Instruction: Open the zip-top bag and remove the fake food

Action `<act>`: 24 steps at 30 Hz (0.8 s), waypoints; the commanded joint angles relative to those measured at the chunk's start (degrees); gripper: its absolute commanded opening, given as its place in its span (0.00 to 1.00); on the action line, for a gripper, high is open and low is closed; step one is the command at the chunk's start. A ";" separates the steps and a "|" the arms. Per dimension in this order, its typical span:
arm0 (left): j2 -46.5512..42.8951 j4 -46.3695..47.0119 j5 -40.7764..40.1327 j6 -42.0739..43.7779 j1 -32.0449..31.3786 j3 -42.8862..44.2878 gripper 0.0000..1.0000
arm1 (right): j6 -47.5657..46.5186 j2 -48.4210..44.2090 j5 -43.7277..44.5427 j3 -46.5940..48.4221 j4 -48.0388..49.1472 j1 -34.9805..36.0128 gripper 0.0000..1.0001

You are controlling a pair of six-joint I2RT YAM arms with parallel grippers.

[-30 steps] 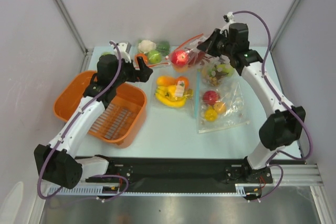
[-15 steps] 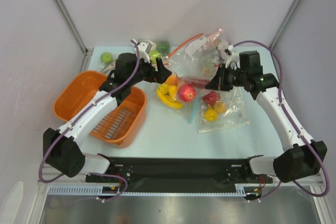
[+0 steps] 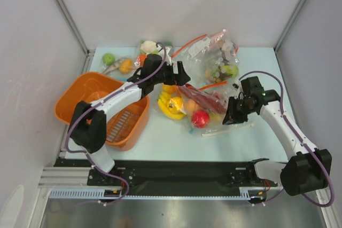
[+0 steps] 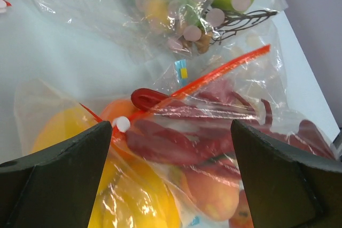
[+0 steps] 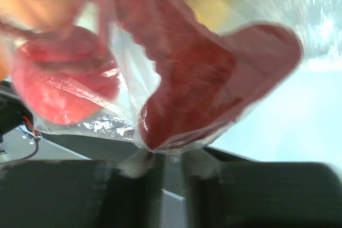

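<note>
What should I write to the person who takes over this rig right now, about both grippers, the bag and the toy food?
Left gripper: open, over the orange-red zip strip of the zip-top bag, not gripping it.
Right gripper: letting go of the bag's plastic at the end by the lobster tail.
Lobster and red apple are inside the bag.
Now: one end of the bag is being let go. I cannot tell if the zip is open.
Left: grip the mouth, open it, take the food out.
</note>
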 commanded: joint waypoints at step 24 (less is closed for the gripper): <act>8.10 -2.40 2.24 -10.16 -1.08 6.02 0.72 | 0.55 0.86 3.99 -3.35 -5.06 -1.72 0.78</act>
